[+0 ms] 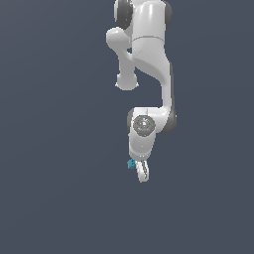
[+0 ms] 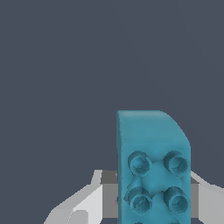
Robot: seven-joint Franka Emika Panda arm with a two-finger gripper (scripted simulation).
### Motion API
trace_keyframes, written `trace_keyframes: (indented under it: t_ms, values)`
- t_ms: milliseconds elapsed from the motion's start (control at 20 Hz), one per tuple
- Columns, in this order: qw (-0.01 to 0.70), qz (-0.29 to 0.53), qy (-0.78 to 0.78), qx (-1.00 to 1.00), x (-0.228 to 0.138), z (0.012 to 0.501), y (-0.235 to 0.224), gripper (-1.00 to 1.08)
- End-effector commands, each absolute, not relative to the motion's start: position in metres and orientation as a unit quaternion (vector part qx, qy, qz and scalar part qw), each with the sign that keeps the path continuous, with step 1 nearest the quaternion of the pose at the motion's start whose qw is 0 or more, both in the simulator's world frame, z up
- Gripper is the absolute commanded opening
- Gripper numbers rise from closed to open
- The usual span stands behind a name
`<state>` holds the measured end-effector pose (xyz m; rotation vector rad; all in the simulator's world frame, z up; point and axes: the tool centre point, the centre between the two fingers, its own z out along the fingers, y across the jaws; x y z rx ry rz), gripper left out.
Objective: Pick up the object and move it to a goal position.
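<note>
- Pincer (image 1: 142, 171), exterior view: hangs at the low end of the white arm (image 1: 149, 59), pointing down. White fingers (image 1: 144, 172) show close together. The teal block (image 1: 131, 163) sits at their upper part, on the side toward the exterior view's left, touching the pincer. Whether the fingers are clamped on it cannot be told from here; the block is very small at this range.
- Exterior view, markings: no brand, label or writing readable on the arm or the block. Wrist joint shows a round dark grey cap (image 1: 144, 125) with a few tiny coloured specks, too small to read.
- Exterior view, surroundings: flat, even slate-grey field (image 1: 49, 149) fills everything behind the arm. No edge, seam or horizon, so floor and wall cannot be told apart. Whether the block is clear of any surface cannot be told.
- Wrist view: block fills the lower part of the picture, seen close. Teal-blue, one corner rounded, one face carrying round hollow-topped studs (image 2: 140, 165) in two rows. No lettering on the studs or faces.
- Wrist view, pincer: white and grey finger parts (image 2: 83, 205) show on either side of the block, one partly hidden behind it. Contact points are out of sight, so grip cannot be confirmed.
- Wrist view, surroundings: same plain slate-grey (image 2: 57, 65) behind, featureless.
</note>
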<state>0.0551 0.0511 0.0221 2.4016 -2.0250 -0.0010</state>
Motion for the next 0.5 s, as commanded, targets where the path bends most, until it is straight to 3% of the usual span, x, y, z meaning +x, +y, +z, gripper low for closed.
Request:
trace_keyframes:
  t_ms: [0,450]
  values:
    - [0.0,0.0,-0.645,0.765,0.053,0.023,0.051,-1.0]
    - [0.0,0.0,-0.645,0.765,0.029,0.025,0.053,-1.0]
